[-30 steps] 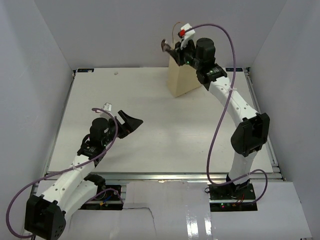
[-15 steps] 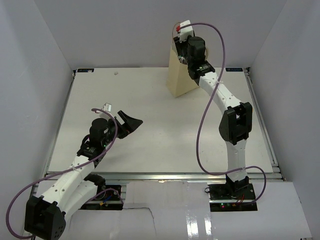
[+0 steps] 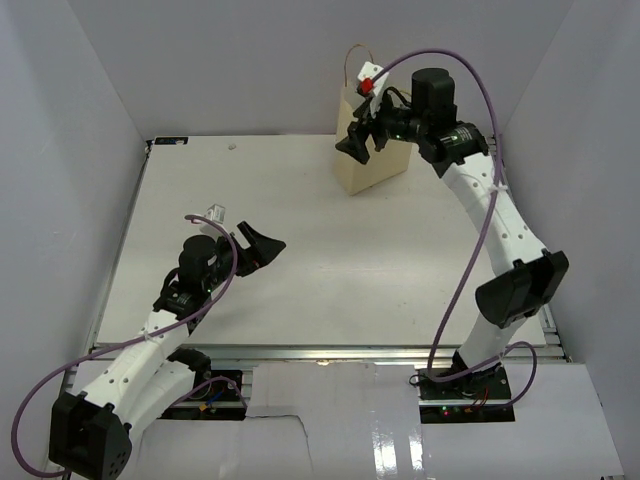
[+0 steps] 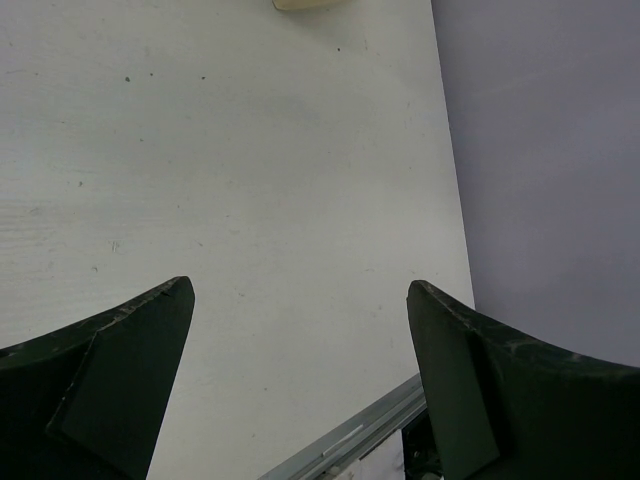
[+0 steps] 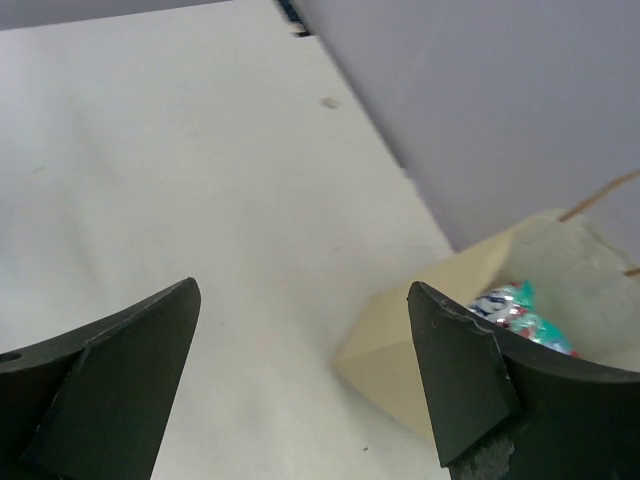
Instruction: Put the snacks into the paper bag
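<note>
The paper bag [image 3: 372,165] stands upright at the back of the table, cream-beige, with a thin loop handle [image 3: 351,62] sticking up. In the right wrist view the paper bag [image 5: 440,345] lies below and right of the fingers, and a shiny teal snack [image 5: 516,308] shows inside its mouth. My right gripper [image 3: 355,138] hangs open by the bag's upper left edge, its jaws wide apart with nothing between them [image 5: 300,290]. My left gripper [image 3: 262,245] is open over bare table at centre left, jaws wide and empty [image 4: 300,300]. No snacks lie on the table.
The white table [image 3: 330,250] is boxed in by pale walls at the left, back and right. A metal rail [image 4: 350,440] runs along its near edge. The right arm's purple cable [image 3: 470,270] loops beside the arm.
The right gripper held a dark item above the bag, dipped into the bag's mouth, then opened and came out to the bag's left side empty. The left arm has not moved.
</note>
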{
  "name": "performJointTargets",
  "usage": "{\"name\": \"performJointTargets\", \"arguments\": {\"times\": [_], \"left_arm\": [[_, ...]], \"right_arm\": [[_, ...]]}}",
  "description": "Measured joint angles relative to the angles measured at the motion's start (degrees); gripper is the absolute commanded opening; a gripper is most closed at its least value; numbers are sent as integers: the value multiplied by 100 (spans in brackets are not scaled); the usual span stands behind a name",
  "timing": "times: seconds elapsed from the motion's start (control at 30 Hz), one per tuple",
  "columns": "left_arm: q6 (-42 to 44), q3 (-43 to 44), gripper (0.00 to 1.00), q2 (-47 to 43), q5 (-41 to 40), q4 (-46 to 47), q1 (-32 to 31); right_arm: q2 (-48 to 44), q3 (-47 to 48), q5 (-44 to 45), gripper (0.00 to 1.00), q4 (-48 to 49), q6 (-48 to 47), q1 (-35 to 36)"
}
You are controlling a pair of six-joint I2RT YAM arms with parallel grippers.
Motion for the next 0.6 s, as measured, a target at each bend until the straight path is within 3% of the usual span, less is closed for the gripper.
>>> {"name": "performJointTargets", "arguments": {"times": [0.17,0.23,0.4,0.6], "left_arm": [[98,42,98,-31,15,-105,0],[103,42,98,-74,17,-142,0],[98,42,98,-343,15,-227,0],[96,42,98,-560,17,-286,0]], "right_arm": [[-866,-809,-1270,90,-1025,-269,-382],[-1095,-1432,-1285,90,-1217,-262,-820],[-1650,-2957,219,90,-1102,133,-1574],[-3233,-4699,2365,90,-424,776,-1464]]}}
